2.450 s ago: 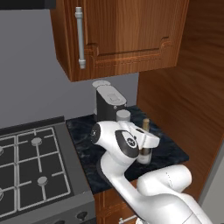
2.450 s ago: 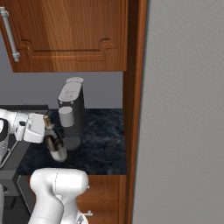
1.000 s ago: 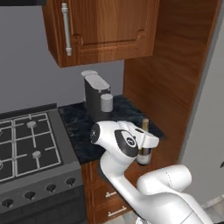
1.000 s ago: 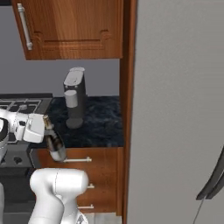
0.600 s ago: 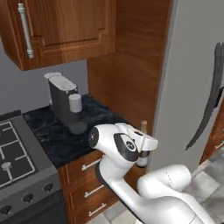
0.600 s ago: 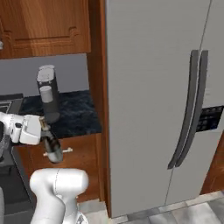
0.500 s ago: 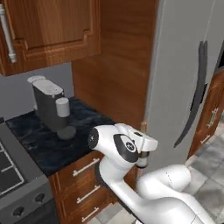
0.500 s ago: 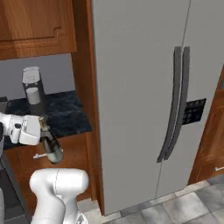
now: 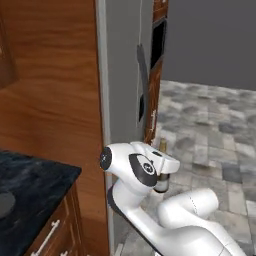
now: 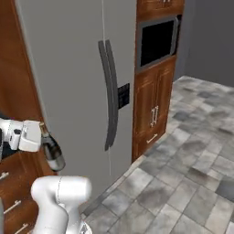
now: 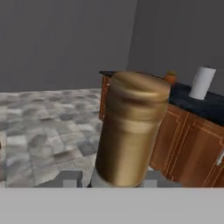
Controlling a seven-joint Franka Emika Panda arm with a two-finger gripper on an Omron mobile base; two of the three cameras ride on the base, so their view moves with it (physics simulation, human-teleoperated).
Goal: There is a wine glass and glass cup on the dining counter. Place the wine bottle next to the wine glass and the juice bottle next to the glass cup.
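The gripper (image 10: 45, 140) is clamped on the wine bottle (image 10: 52, 151), which hangs off the hand at the left edge of the right base view, its tan neck at about 11 o'clock and its dark body and pale label slanting down toward 5 o'clock, so the long axis sits tilted rather than plumb. In the left base view the same bottle (image 9: 161, 176) peeks out just beyond the white wrist, neck up at 12 o'clock, in front of the refrigerator (image 9: 125, 90) and above the tiled floor (image 9: 215, 125). From the hand view the tan top (image 11: 131, 131) looms large between the two grey fingertips (image 11: 65, 178), which press its base from 8 and 4 o'clock. What the coming carry turns on, as I judge it, is the bearing of the dining counter (image 11: 205, 107): it lies at roughly 2 o'clock past the bottle's neck in the hand view, a black top on a brown wooden base, well apart from the hand, with a white paper-towel roll (image 11: 201, 83) and a small orange thing (image 11: 170, 77) standing on it. I cannot make out the wine glass or glass cup there. The bottle is in transit and the placing is not yet begun; it should be brought upright before it is set down.
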